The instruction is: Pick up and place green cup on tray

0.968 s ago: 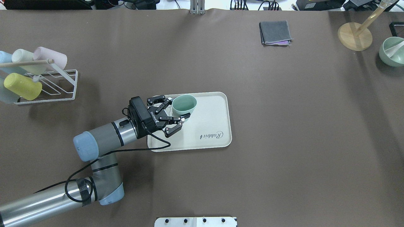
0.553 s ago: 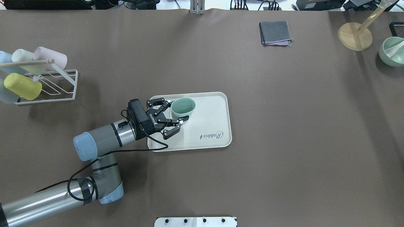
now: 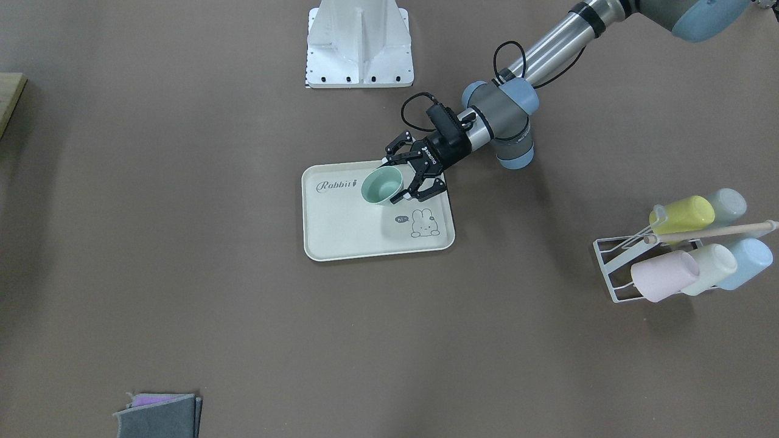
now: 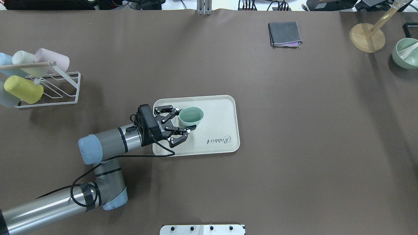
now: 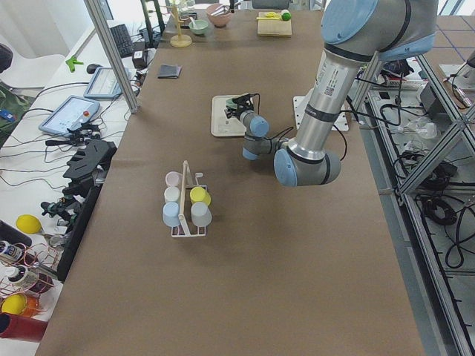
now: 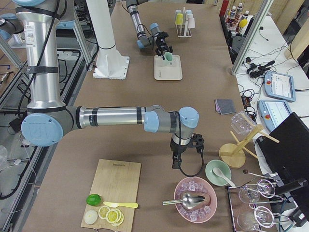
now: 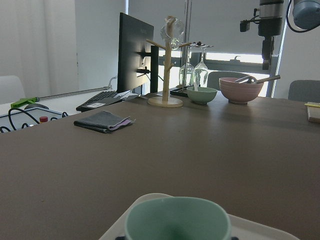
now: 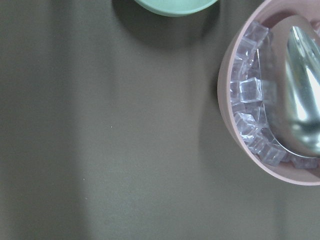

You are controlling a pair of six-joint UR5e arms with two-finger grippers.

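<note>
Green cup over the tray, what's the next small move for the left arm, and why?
Probably lower it straight down. The left gripper is closed on the green cup, which hangs tilted over the tray. In the front-facing view its shadow lies on the tray apart from it, so it seems not yet set down. Opening now might let it drop and tip.

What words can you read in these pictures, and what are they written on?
"Rabbit": script writing printed on the tray.
Tiny speech bubble beside the bunny drawn on the tray: too small to read.
White lettering on the left hand: too blurred to read.
Nothing else is readable.
</note>
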